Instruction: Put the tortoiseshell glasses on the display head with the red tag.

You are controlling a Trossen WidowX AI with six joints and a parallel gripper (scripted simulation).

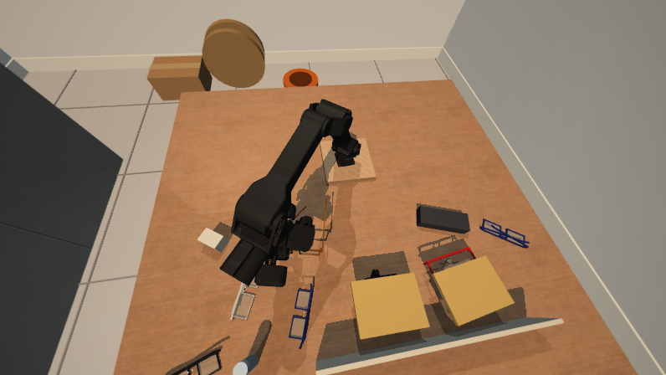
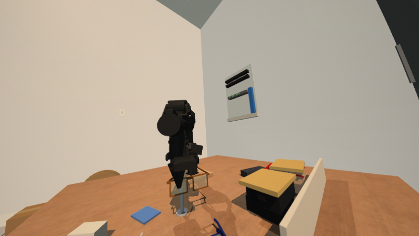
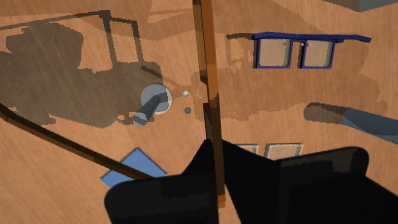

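Observation:
The tortoiseshell glasses [image 1: 321, 237] [image 2: 200, 182] [image 3: 213, 90] are held above the table with their temples open. My gripper [image 2: 179, 186] [image 3: 211, 144] is shut on the front frame near one end. In the exterior view they hang behind or above a small post stand. Two yellow boards [image 1: 389, 305] [image 1: 473, 290] stand at the right of the table. A black body [image 2: 266, 205] shows under the nearer one. Red glasses [image 1: 449, 255] [image 2: 268, 166] are under the edge of the farther one. Noses, ears and a red tag cannot be made out; the boards hide most of what is below.
A post stand [image 2: 181, 202] [image 3: 156, 99] is near the held glasses. Blue glasses [image 1: 309, 302] [image 3: 295, 37], white glasses [image 1: 243, 305], black glasses [image 1: 209, 365] and a blue-grey cylinder [image 1: 242, 367] lie or stand nearby. A dark box [image 1: 443, 219] and a long upright panel [image 2: 306, 199] flank the boards.

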